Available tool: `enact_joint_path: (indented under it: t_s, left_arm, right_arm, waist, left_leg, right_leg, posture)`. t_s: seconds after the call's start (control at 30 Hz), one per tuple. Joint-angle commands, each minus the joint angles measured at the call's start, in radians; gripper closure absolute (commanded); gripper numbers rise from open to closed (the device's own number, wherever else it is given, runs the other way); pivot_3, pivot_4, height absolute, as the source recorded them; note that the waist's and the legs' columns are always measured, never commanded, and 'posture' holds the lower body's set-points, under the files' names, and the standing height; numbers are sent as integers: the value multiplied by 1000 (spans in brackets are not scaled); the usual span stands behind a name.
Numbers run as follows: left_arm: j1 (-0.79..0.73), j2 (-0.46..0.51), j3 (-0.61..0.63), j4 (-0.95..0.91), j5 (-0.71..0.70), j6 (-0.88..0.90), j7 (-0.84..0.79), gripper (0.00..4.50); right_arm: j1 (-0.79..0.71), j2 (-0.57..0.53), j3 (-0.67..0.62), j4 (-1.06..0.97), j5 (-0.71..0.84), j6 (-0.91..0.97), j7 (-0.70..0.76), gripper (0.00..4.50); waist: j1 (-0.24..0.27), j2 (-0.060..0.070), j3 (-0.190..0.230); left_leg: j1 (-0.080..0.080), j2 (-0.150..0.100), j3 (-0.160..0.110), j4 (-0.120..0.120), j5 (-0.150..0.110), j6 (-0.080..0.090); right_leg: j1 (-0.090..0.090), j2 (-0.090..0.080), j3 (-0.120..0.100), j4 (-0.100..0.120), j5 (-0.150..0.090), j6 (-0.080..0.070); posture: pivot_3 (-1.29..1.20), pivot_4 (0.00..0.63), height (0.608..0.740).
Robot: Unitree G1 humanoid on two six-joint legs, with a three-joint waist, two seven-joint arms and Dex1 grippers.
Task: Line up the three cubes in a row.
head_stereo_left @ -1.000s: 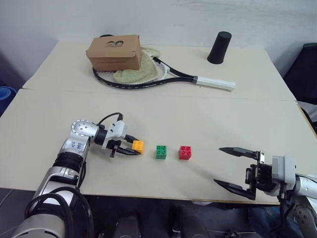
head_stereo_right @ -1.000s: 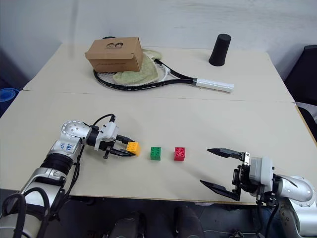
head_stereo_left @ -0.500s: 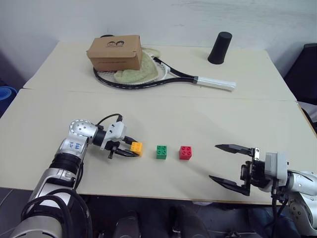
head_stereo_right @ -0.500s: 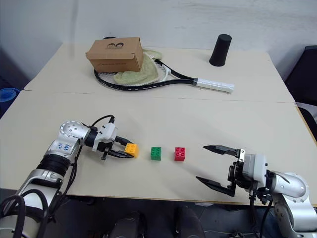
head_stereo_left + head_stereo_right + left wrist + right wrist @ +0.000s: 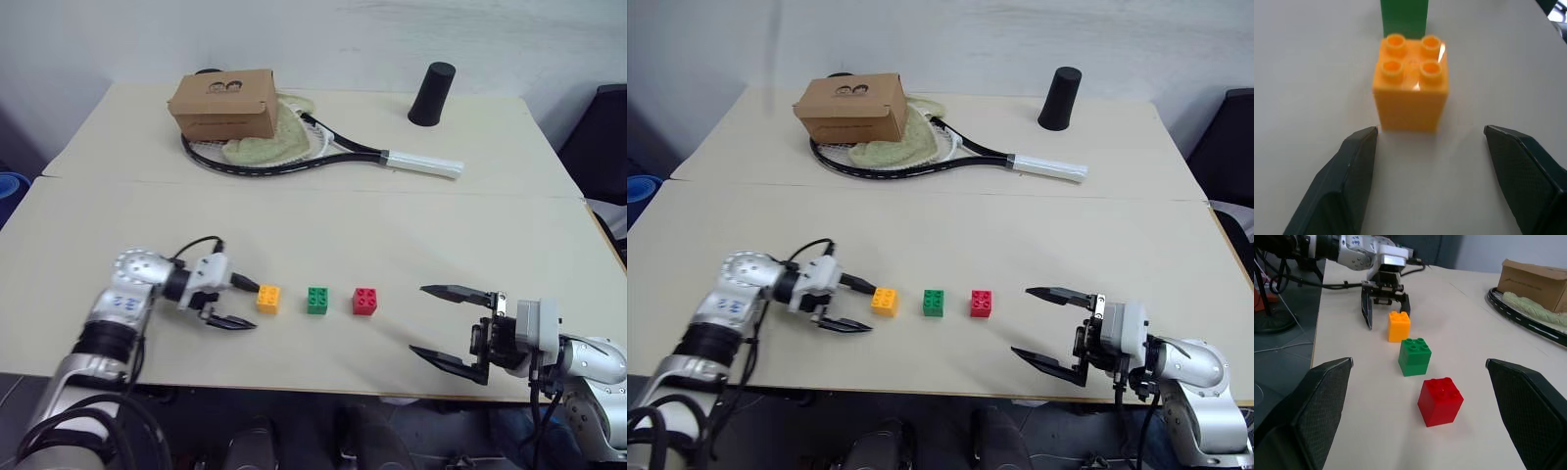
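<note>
Row of yellow brick (image 5: 268, 299), green brick (image 5: 317, 300) and red brick (image 5: 365, 301) set on bench (image 5: 392, 235). Left hand (image 5: 235, 303) spread, just beside yellow; right hand (image 5: 453, 322) spread, apart. Likely next: pull clear without nudging.

Three cubes (image 5: 316, 300) in a row on the table's (image 5: 323, 235) near half. Behind, far side: box (image 5: 223, 103) on racket (image 5: 313, 147); cup (image 5: 432, 94) rightward.
</note>
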Motion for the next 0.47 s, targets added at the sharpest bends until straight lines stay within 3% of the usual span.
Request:
enact_joint_path:
  t_s: [0.03, 0.23, 0.33, 0.47]
  left_arm:
    - [66, 91, 116, -68, -69, 12, 4, 930]
    - [208, 273, 289, -167, -154, 134, 0, 930]
    - [244, 304, 333, -197, -161, 150, 21, 930]
    - [270, 299, 372, -214, -155, 130, 68, 930]
  right_arm:
    - [-1, -33, -58, 5, 29, -20, 31, 0]
    - [-33, -153, -146, 57, 56, 21, 104, 0]
    - [-30, -234, -159, 89, 35, 12, 190, 0]
    - [-58, -243, -161, 157, 35, 13, 202, 0]
  waist:
    - [-1, 0, 0]
    - [-1, 1, 1]
    - [8, 1, 1]
    - [11, 1, 1]
  left_leg:
    - [0, 0, 0, 0, 0, 0]
    - [0, -1, 0, -1, -1, 2]
    - [0, -1, -1, -1, -1, 2]
    - [0, -1, -1, -1, -1, 2]
  right_leg:
    - [0, 0, 0, 0, 0, 0]
    - [0, -2, 0, -1, 0, 0]
    - [0, -3, -1, -1, 0, 0]
    - [0, -3, -1, -2, 0, 0]
  posture:
    - [0, 150, 740]
    - [0, 150, 740]
    - [0, 150, 740]
    - [0, 150, 740]
